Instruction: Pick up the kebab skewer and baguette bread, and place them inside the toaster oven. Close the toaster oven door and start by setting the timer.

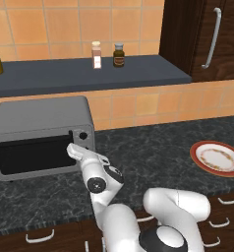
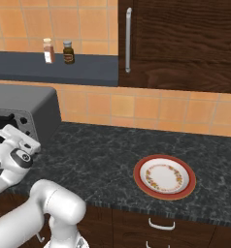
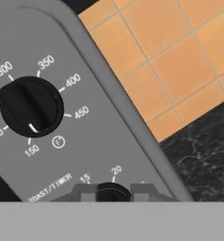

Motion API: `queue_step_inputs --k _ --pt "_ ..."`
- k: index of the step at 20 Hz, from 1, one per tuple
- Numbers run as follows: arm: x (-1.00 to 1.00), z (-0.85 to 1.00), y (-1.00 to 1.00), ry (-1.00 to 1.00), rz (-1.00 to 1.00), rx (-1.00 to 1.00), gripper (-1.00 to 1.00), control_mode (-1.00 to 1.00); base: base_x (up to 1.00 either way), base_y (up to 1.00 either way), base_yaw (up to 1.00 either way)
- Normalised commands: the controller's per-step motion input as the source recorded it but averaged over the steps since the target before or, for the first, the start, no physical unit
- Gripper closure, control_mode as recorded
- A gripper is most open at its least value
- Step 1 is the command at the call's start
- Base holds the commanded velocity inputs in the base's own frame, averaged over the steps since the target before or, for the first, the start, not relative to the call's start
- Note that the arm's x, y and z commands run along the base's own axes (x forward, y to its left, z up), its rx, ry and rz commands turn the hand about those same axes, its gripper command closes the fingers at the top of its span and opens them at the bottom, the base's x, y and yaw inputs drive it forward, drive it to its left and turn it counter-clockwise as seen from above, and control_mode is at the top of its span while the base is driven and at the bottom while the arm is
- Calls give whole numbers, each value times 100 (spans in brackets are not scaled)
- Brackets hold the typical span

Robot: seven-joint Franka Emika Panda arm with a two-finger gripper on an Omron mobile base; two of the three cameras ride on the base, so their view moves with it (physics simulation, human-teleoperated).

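The hand (image 3: pixel 112 196) is pressed up to the oven's (image 1: pixel 40 118) right panel, its fingers (image 3: pixel 88 193) narrow and closed around the small dark timer knob (image 3: pixel 112 192) under the "TOAST/TIMER" label. Just above the hand on the same panel sits the larger temperature knob (image 3: pixel 31 107). The door (image 1: pixel 33 153) lies just left of the hand, shut. Well off to the hand's right, a red-rimmed plate (image 1: pixel 218 157) rests on the dark table (image 1: pixel 153 157).

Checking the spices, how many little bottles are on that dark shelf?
3: a pale shaker and a brown bottle side by side on the shelf, and a yellow bottle farther left, above the toaster oven; others could sit out of frame.
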Motion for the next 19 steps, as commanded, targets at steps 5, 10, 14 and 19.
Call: queue_step_inputs --k 5,10,14,19 --pt "0 -22 14 0 -4 13 100 -100 0 0 0" --pt "0 -25 22 0 -5 14 100 -100 0 0 0" --pt "0 -24 22 0 -6 15 100 -100 0 0 0" --pt "-2 -23 31 0 -8 15 100 -100 0 0 0"
